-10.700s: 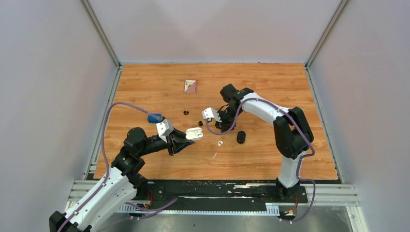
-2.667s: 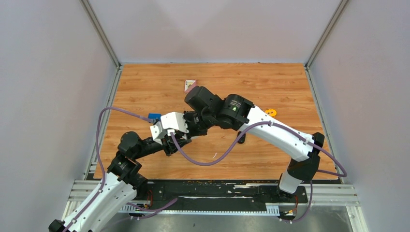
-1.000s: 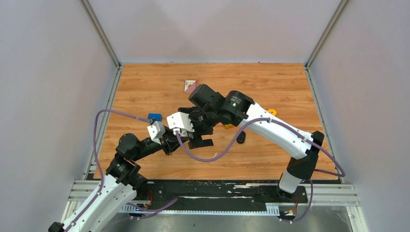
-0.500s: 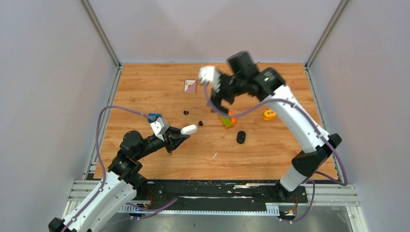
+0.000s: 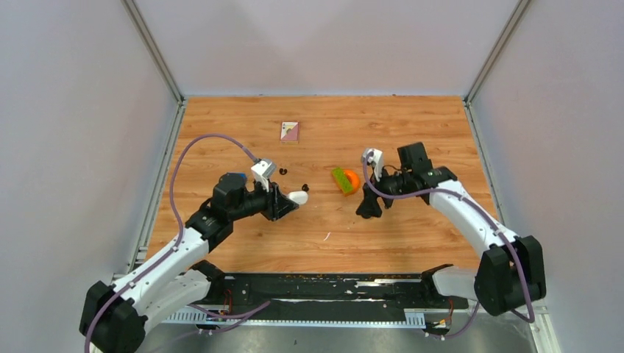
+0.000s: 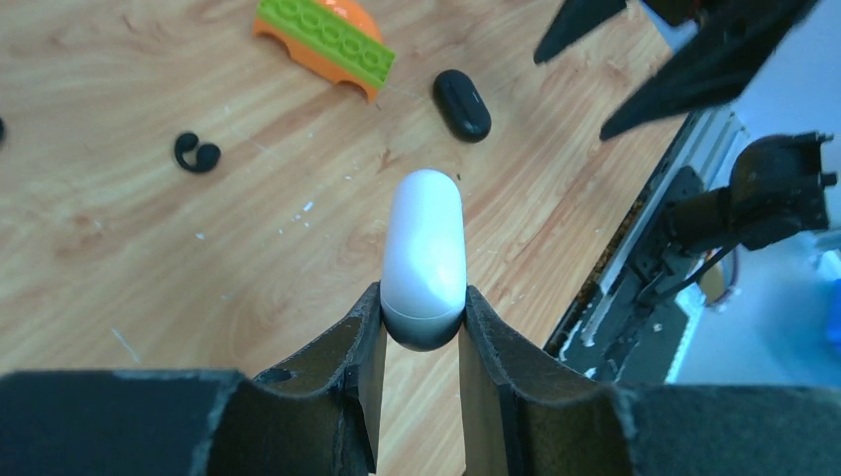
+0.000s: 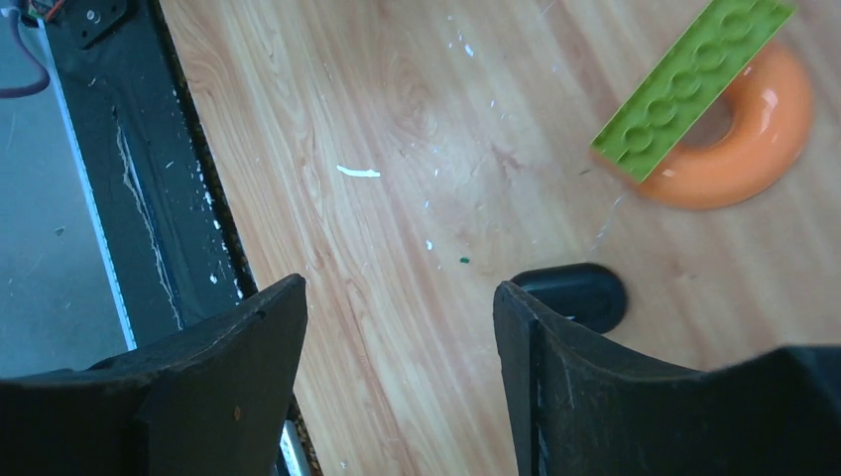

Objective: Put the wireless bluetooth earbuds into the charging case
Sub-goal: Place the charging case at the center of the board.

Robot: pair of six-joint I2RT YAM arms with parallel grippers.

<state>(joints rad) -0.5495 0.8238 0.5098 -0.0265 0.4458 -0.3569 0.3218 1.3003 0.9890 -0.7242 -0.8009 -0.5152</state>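
So the wooden bench (image 5: pixel 221 132) takes up most of the overhead view, with the left arm (image 5: pixel 184 246) reaching in from the near-left corner and the right arm (image 5: pixel 471 217) bent in from the near-right. The left gripper (image 6: pixel 421 302) is clenched on one end of the white charging case (image 6: pixel 426 248), which sticks out past the fingertips, lifted off the wood with its free end pointing toward the middle of the bench. Its lid is down, so no way to say what's inside. The right gripper (image 7: pixel 397 297) is spread wide with nothing between its fingers, hanging low over the wood. The black charging case (image 7: pixel 575 293) lies flat on the bench just beside one of those fingers rather than between them. It looks closed too, though the wrist view only catches part of it, so I can't tell what's in it either. Next to that is the toy (image 5: pixel 344 180), an orange ring with a green studded plate on it, sitting on the bench between the two grippers and a bit farther back. A small pink and white card (image 5: pixel 290 131) lies toward the far side, well apart from everything else. The black earbuds are loose on the wood, not in any case: one (image 5: pixel 282 170) behind the left gripper, the other (image 5: pixel 305 187) just beyond the tip of the white case. Last, a tiny white fleck (image 5: pixel 327 236) sits near the front edge.
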